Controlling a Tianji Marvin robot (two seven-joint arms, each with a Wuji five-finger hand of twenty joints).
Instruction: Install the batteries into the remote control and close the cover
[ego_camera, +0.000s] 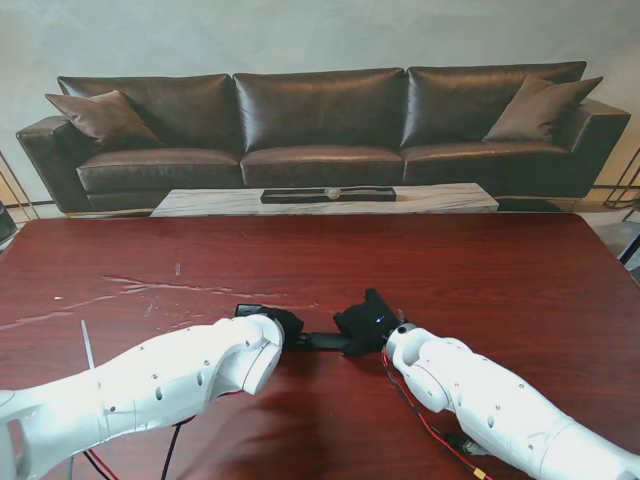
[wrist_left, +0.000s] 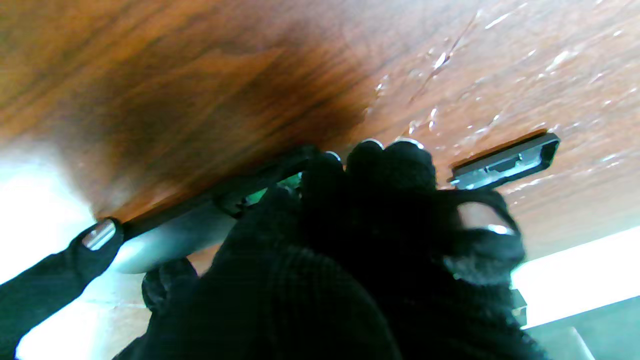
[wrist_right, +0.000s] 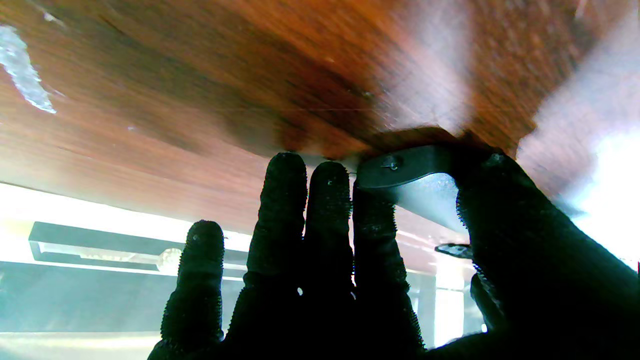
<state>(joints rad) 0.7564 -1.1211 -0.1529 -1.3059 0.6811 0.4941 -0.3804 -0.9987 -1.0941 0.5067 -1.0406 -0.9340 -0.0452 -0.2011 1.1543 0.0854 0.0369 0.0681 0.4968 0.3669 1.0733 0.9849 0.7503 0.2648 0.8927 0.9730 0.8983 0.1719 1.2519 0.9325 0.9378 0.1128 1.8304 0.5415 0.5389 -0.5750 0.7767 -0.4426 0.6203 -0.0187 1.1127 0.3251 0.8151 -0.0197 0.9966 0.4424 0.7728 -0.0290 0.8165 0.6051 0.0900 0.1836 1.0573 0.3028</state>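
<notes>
The slim black plastic remote control (ego_camera: 322, 341) lies on the dark red wooden table (ego_camera: 480, 280), near the middle, long axis running left to right between the two hands. The black-gloved left hand (ego_camera: 278, 322) is closed over its left end. The black-gloved right hand (ego_camera: 367, 322) pinches its right end between thumb and fingers (wrist_right: 375, 220). The detached black rectangular battery cover (wrist_left: 505, 161) lies flat just beside the left hand.

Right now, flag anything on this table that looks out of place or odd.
The battery cover lies loose on the table, apart from the remote control that both hands grip, so the remote is not closed. Pale scratches or smears streak the tabletop on my left. Nothing looks spilled.
</notes>
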